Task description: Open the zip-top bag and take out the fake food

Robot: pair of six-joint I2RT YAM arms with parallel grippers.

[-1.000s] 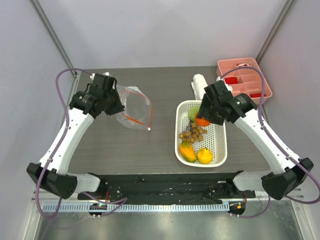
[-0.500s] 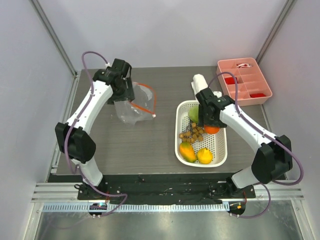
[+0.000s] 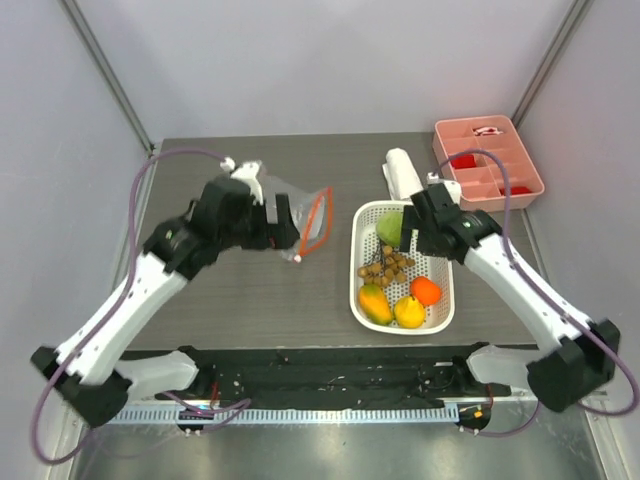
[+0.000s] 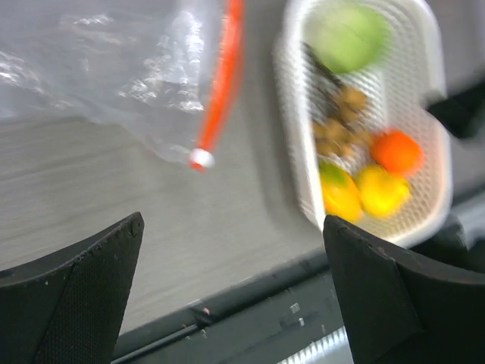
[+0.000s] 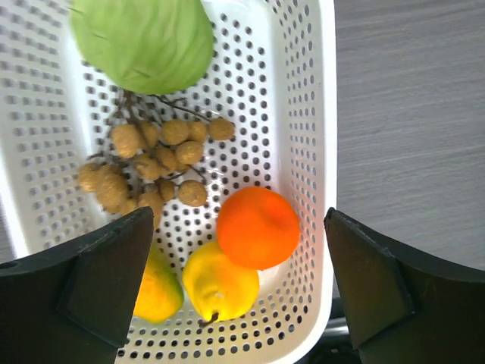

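The zip-top bag (image 3: 312, 208) is in the air, clear and crinkled, its orange-red zip strip (image 4: 223, 83) toward the basket. My left gripper (image 3: 283, 226) hovers just near of it, open and empty (image 4: 233, 227). The fake food sits in the white perforated basket (image 3: 357, 270): a green fruit (image 5: 144, 38), brown grapes (image 5: 151, 163), an orange (image 5: 258, 227), a yellow pear (image 5: 220, 284) and a mango (image 5: 155, 292). My right gripper (image 5: 239, 218) hangs open above the orange, its fingers clear of it on both sides.
A pink compartment tray (image 3: 490, 160) stands at the back right corner. A white object (image 3: 400, 172) lies just behind the basket. The black mounting rail (image 3: 330, 365) runs along the near table edge.
The left gripper opened and let go of the bag, then swung right and nearer. The right gripper opened, and the orange now rests in the basket's near right corner.
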